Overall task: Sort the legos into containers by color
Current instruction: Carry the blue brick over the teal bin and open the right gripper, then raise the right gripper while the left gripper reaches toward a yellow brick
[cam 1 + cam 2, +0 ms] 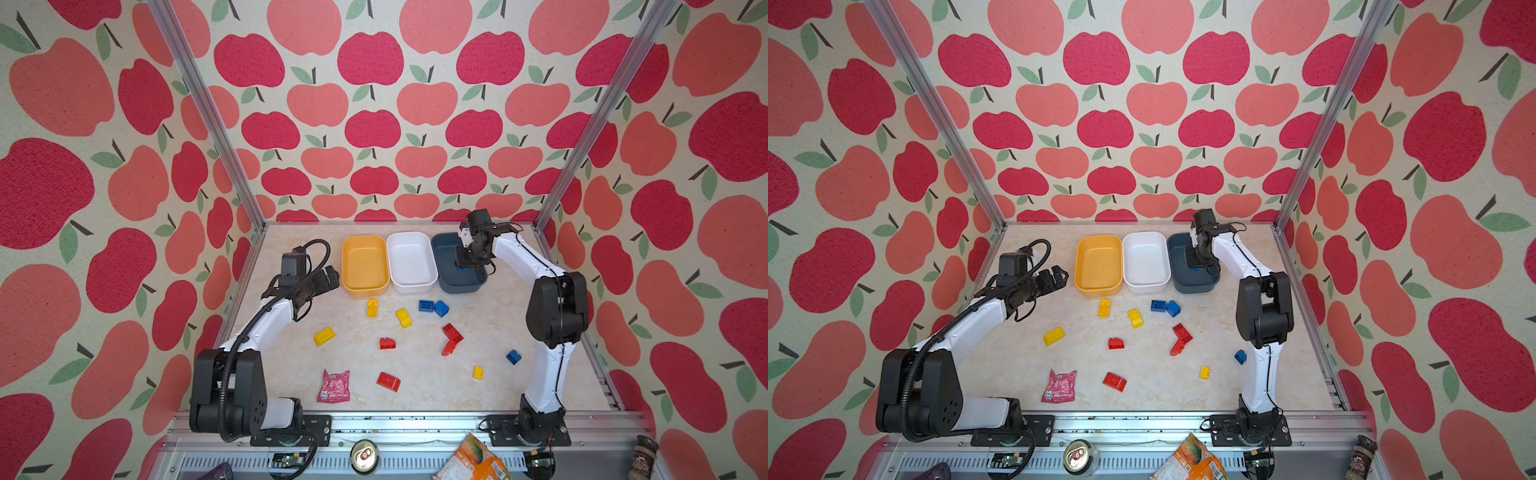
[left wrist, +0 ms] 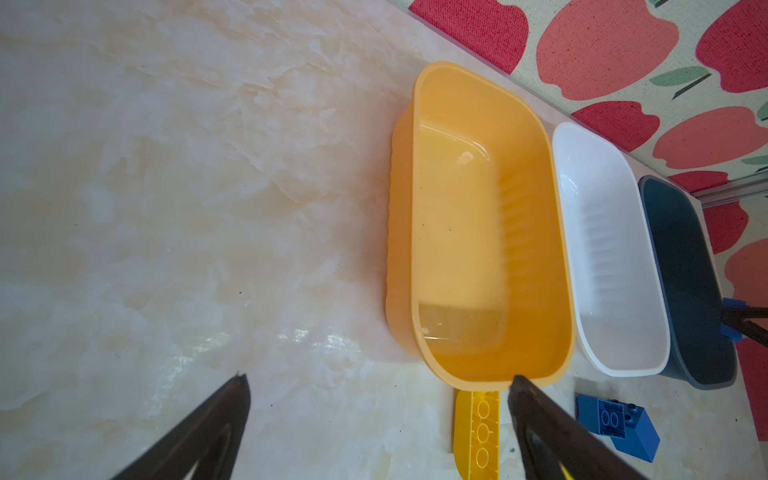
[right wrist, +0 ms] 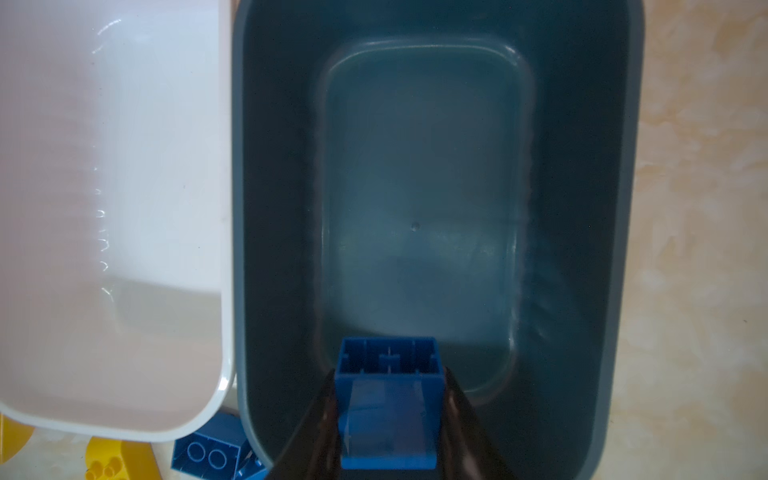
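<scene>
blue brick (image 3: 388, 353) is clamped in right gripper (image 3: 389, 376) | held directly over dark tub (image 3: 274, 208) floor | left gripper (image 2: 379, 377) is spread apart

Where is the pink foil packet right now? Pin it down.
In both top views the foil packet lies on the table near its front edge, left of centre, with a red brick just to its right.

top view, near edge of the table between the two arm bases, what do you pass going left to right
pink-red foil packet → red brick → small yellow brick → blue brick
</scene>
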Tool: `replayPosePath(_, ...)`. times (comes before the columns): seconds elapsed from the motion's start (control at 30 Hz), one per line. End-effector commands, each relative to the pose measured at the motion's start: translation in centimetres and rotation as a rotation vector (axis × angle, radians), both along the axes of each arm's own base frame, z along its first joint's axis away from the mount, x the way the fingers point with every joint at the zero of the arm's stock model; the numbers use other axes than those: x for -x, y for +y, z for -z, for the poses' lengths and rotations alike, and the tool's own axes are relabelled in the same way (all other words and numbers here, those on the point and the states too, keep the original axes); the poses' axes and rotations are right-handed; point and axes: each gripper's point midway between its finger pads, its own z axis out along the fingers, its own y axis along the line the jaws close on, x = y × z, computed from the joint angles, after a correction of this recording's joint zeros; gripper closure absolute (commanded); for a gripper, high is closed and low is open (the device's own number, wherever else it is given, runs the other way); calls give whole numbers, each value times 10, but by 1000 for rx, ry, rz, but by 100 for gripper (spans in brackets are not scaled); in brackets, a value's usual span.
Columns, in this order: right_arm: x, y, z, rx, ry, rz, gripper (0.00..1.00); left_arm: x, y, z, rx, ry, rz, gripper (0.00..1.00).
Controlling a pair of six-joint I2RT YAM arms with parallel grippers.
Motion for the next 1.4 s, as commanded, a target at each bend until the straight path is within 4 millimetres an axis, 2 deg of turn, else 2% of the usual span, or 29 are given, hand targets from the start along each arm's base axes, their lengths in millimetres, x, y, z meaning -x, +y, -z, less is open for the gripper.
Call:
replayPosePath(0.0,2,5,4,15,30,-32,66,19,3,10,-17,59,-7,1)
replayPosePath(0.07,2,6,4,18,30,-35,56,27,4,13,-23,80,-7,1)
replayPosePath(0.17,1,7,1,16,21,-38,49,38,6,21,-33,119,-9,1)
replayPosePath(0.5,10,4,-10,22,9,-60,44,67,6,34,-52,261,-77,0)
replayPosePath(0.63,20,0,-18,20,0,-65,42,84,15,38,-47,390,-223,5)
replayPosePath(0.83,46,-6,-25,12,18,-71,34,107,8,43,100,585,-459,13)
replayPosePath(0.97,63,-10,-30,2,30,-68,24,109,-2,41,186,607,-614,16)
replayPosePath(1.1,78,-10,-35,-27,38,-64,12,121,1,44,212,665,-800,20)
replayPosePath(1.23,89,-12,-39,-42,43,-67,6,133,6,43,202,674,-944,22)
replayPosePath(1.37,98,-14,-42,-59,47,-66,5,139,7,46,252,666,-1078,24)
